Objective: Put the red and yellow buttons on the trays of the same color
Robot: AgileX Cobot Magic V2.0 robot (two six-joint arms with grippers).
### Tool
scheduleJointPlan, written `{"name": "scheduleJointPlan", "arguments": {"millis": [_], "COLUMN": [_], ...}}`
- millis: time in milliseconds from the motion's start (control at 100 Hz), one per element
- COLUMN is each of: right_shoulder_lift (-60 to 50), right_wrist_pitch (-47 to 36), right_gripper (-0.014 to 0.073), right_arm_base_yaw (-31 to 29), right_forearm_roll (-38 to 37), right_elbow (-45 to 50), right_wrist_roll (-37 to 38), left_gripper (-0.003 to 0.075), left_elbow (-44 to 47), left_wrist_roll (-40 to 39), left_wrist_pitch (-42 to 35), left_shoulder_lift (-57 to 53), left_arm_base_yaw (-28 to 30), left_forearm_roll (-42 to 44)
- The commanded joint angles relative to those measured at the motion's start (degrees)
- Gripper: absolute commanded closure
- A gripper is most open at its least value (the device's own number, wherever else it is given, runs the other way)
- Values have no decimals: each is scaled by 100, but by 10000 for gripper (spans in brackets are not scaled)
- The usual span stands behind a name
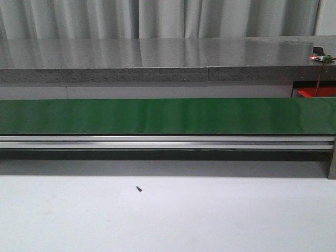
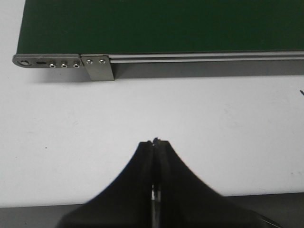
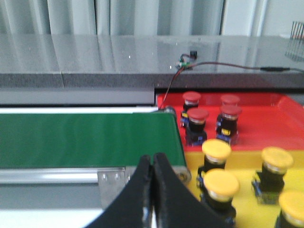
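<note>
Several red buttons (image 3: 198,115) stand on the red tray (image 3: 266,121) and several yellow buttons (image 3: 221,183) stand on the yellow tray (image 3: 247,161), both seen in the right wrist view just beyond the belt's end. My right gripper (image 3: 152,156) is shut and empty, over the belt's end bracket, beside the yellow tray. My left gripper (image 2: 155,141) is shut and empty above the white table, short of the belt's other end. The green belt (image 1: 168,115) carries no buttons. In the front view only a corner of the red tray (image 1: 315,93) shows; neither gripper appears there.
A grey stone counter (image 1: 157,60) runs behind the belt, with a small circuit board (image 1: 320,56) and a wire. An aluminium rail (image 1: 168,142) fronts the belt. A small dark screw (image 1: 139,188) lies on the white table (image 1: 168,215).
</note>
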Motion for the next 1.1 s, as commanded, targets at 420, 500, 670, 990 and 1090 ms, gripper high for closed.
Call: {"name": "scheduleJointPlan", "arguments": {"millis": [420,500,670,990,1090], "right_shoulder_lift": [-136,-136,-136,-136,-131], "right_wrist_pitch": [82,82,82,95,95], "right_gripper": [660,660,660,660,660], "right_arm_base_yaw": [182,182,182,182,182], "right_forearm_roll": [213,213,213,213,213], "right_elbow": [-85,-85,-85,-85,-85], "right_wrist_roll": [21,21,21,21,21], "left_gripper": [739,740,740,739,740], "left_elbow": [-161,-161,-161,-161,-161], "left_wrist_roll": [-15,-15,-15,-15,-15], "left_wrist_pitch": [-278,-278,-278,-278,-278], "left_shoulder_lift": [-24,-24,-24,-24,-24], "left_arm_base_yaw": [-37,-37,-37,-37,-37], "left_forearm_roll": [-92,-92,-92,-92,-92]}}
